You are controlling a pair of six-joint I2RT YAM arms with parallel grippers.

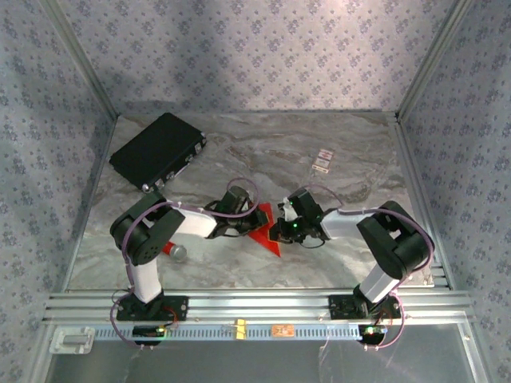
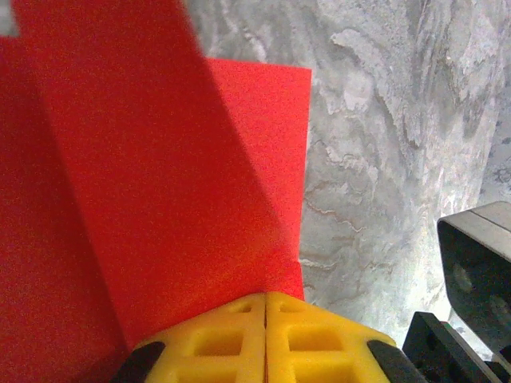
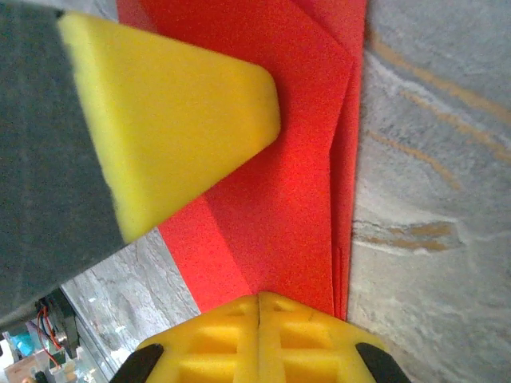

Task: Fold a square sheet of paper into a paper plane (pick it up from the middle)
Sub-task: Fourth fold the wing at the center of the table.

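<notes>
The red sheet of paper lies on the marble table, creased into a pointed wedge, a rough paper plane shape with its tip towards the near side. My left gripper is shut, its yellow fingertips resting on the paper from the left. My right gripper is shut too, and its yellow fingertips press on the paper beside stacked folded layers at its right edge. The left gripper's yellow finger shows in the right wrist view. No paper sits between either pair of fingers.
A black case lies at the back left. A small red cylinder with a grey end rests by the left arm's base. Two small cards lie at the back right. Aluminium rails line the near edge.
</notes>
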